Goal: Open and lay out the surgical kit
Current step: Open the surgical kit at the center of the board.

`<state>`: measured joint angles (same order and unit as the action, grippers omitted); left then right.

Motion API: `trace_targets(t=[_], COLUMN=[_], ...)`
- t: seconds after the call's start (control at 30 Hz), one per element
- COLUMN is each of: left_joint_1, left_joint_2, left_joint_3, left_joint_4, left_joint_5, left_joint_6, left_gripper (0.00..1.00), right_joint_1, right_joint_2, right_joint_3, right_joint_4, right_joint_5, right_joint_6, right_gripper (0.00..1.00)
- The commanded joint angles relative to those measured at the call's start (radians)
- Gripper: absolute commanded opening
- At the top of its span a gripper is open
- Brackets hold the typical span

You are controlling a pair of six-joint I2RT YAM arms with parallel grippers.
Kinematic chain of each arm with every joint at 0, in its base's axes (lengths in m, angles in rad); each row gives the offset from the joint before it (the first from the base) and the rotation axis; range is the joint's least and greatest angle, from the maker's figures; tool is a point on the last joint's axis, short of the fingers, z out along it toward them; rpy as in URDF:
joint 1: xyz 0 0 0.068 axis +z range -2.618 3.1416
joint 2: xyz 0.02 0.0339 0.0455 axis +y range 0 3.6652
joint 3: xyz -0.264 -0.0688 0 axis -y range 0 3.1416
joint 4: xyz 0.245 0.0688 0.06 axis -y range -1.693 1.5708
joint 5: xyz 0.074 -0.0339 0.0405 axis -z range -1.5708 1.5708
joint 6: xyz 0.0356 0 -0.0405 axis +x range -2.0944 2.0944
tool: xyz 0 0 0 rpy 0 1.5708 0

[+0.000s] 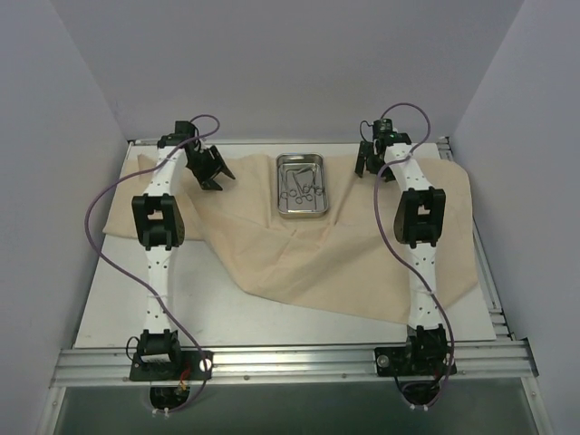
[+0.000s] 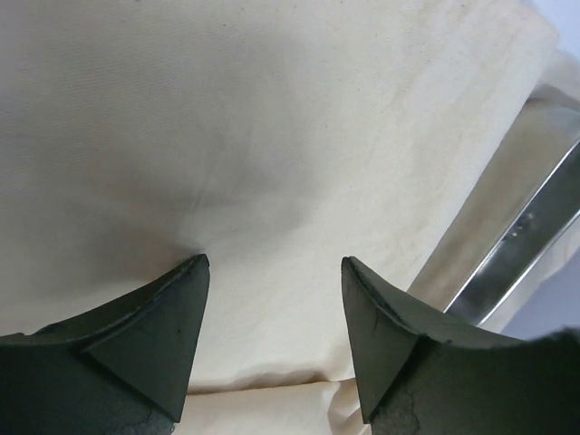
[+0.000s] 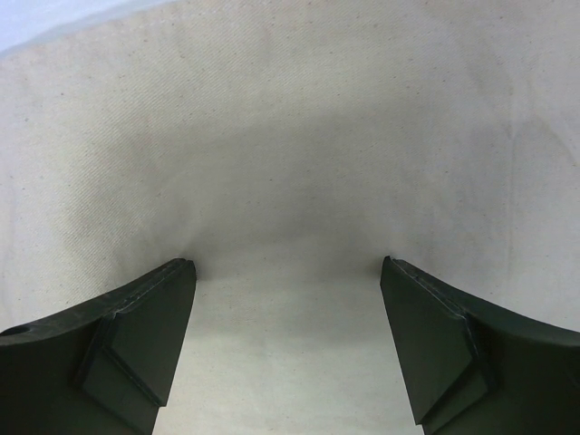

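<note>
Meanwhile, flanking the shiny round-cornered steel tray, left gripper and right gripper hung open and empty over woven beige cloth.

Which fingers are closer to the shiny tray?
Right, narrowly. Right fingers are just right of the shiny rectangular steel tray; left fingers are farther off on its left.

The beige cloth fills nearly all the view, smooth with a soft fold. The left end effector is just above it, its two dark fingers apart, nothing between them. A shiny metal edge runs diagonally at the right.
</note>
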<state>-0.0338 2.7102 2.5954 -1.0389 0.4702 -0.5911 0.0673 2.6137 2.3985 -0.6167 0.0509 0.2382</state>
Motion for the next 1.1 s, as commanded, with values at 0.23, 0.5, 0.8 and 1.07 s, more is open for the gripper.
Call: trace_targets(t=[0.23, 0.5, 0.8, 1.07], left_joint_1=[0.005, 0.018, 0.021, 0.028], left_joint_2=[-0.473, -0.652, -0.590, -0.489], left_joint_3=[-0.262, -0.435, -0.478, -0.449], left_joint_4=[0.028, -0.064, -0.155, -0.191], left_joint_5=[-0.225, -0.424, -0.528, -0.567], left_joint_6=[0.148, 0.165, 0.178, 0.197], left_gripper=[0.72, 0.73, 0.73, 0.69], right_joint_1=[0.025, 0.083, 0.106, 0.104], right_joint_2=[-0.144, -0.398, -0.671, -0.819], right_joint_3=[-0.030, -0.199, -0.465, -0.617], right_joint_4=[-0.080, -0.106, -0.114, -0.110], right_joint_5=[-0.032, -0.117, -0.126, -0.112], right_joint_6=[0.122, 0.152, 0.101, 0.096], right_gripper=[0.86, 0.87, 0.87, 0.87])
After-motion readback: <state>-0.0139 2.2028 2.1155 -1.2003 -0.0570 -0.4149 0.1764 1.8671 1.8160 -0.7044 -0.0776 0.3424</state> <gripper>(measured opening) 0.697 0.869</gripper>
